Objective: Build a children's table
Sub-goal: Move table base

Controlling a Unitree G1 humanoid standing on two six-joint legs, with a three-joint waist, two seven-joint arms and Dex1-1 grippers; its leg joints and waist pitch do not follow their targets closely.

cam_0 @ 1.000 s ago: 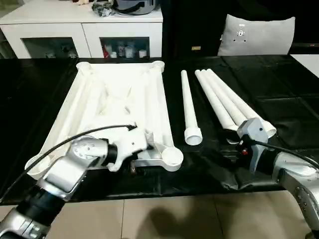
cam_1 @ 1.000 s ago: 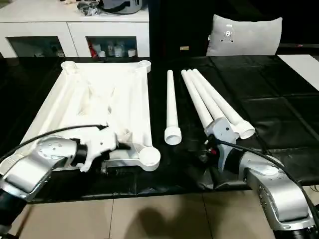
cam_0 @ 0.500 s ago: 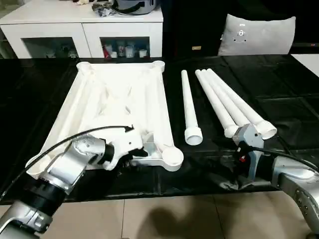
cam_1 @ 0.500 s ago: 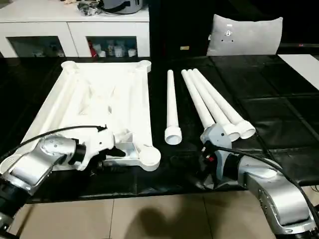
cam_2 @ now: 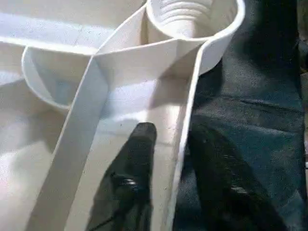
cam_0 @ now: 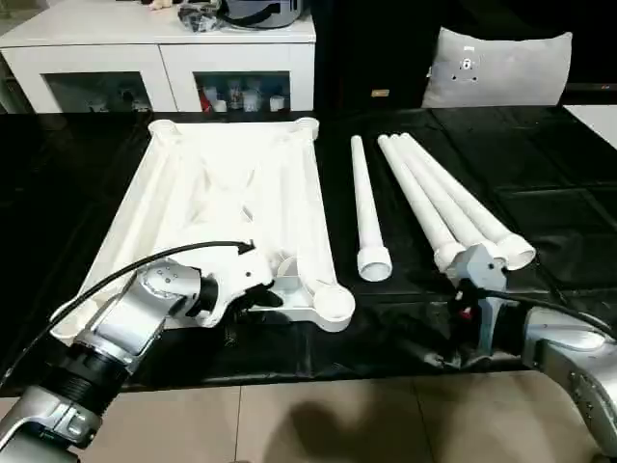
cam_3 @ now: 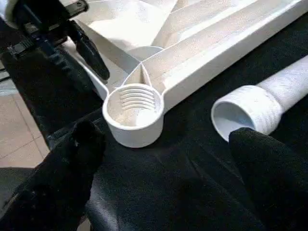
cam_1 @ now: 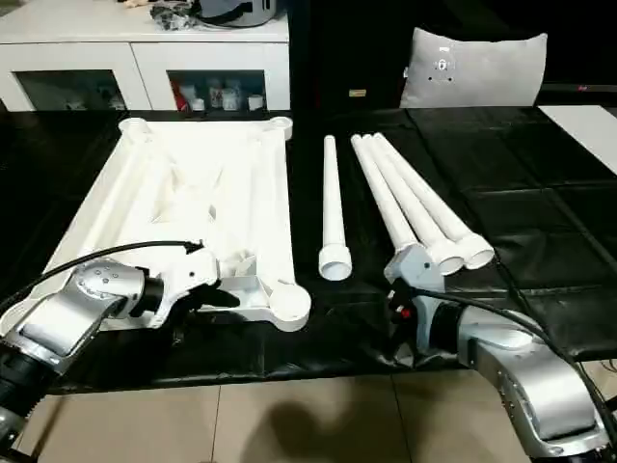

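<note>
The white table top [cam_0: 231, 193] lies upside down on the left, ribbed underside up, with a round corner socket [cam_0: 335, 304] at its near right. My left gripper [cam_2: 173, 134] is open at the top's near rim: one black finger [cam_2: 139, 159] stands inside the rim wall, the other outside it, with a small gap on the inner side. One white leg [cam_0: 364, 203] lies alone right of the top, and three more legs [cam_0: 439, 203] lie side by side beyond it. My right gripper [cam_3: 163, 183] is wide open and low over the black cover, just to the near right of the single leg's threaded end [cam_3: 245, 113].
A black cover [cam_0: 540, 174] drapes the work table, whose front edge runs just under both forearms, with tiled floor [cam_0: 318, 424] below. Behind stand a white cabinet with glass doors [cam_0: 164, 68] and a grey cushion [cam_0: 496, 68].
My left gripper's fingers have drawn closer together around the top's near rim. The right arm has pulled back a little toward the table's front edge, still wide open.
</note>
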